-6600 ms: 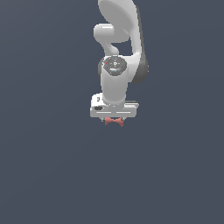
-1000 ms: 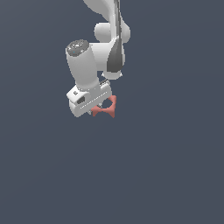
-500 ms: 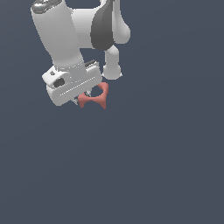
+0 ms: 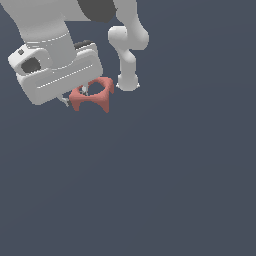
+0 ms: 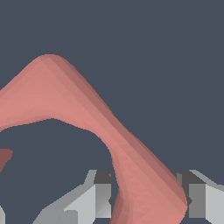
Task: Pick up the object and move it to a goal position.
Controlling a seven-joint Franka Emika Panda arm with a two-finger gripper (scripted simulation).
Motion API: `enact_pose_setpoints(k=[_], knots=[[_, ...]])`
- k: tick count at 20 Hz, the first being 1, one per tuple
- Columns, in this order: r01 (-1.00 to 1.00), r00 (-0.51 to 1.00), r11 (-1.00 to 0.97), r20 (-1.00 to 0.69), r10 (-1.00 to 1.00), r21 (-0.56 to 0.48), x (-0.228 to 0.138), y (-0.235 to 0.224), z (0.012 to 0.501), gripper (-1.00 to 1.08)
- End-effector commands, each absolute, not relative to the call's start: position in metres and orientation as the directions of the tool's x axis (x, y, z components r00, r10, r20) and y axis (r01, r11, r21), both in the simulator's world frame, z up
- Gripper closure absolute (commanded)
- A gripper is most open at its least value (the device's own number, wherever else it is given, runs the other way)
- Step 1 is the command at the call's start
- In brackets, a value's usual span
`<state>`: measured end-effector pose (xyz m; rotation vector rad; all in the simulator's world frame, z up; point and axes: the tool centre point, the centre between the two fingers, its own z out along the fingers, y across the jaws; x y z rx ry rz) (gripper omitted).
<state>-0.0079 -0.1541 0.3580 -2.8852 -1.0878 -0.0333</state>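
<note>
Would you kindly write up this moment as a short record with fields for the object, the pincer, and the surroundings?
object: red piece with a square ring top, a central hole and splayed pointed legs
pincer: fingers sit on either side of one wall of the ring, shut on the red piece
object support: appears carried by the pincer; contact with the floor cannot be told
surroundings: plain dark grey floor; white arm base toward the exterior view's right of the red piece
goal marker: none visible
</note>
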Motion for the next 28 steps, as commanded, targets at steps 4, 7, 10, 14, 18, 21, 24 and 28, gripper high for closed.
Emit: enact_pose_setpoints(k=[4, 7, 10, 14, 18, 21, 24, 28], knots=[[0.66, 0.751, -0.749, 0.04, 0.659, -0.047, 0.002, -0.169, 0.394, 1.08], [0.66, 0.751, -0.75, 0.039, 0.659, -0.047, 0.007, -0.176, 0.411, 1.08], [0.66, 0.751, -0.75, 0.039, 0.659, -0.047, 0.011, -0.182, 0.426, 1.08], [0.66, 0.751, -0.75, 0.039, 0.659, -0.047, 0.017, -0.19, 0.444, 1.08], [0.66, 0.751, -0.75, 0.039, 0.659, -0.047, 0.021, -0.196, 0.46, 1.08], [0.66, 0.751, -0.75, 0.039, 0.659, -0.047, 0.025, -0.201, 0.47, 1.08], [0.66, 0.751, -0.75, 0.039, 0.659, -0.047, 0.028, -0.204, 0.479, 1.08], [0.66, 0.751, -0.75, 0.039, 0.659, -0.047, 0.031, -0.208, 0.487, 1.08]])
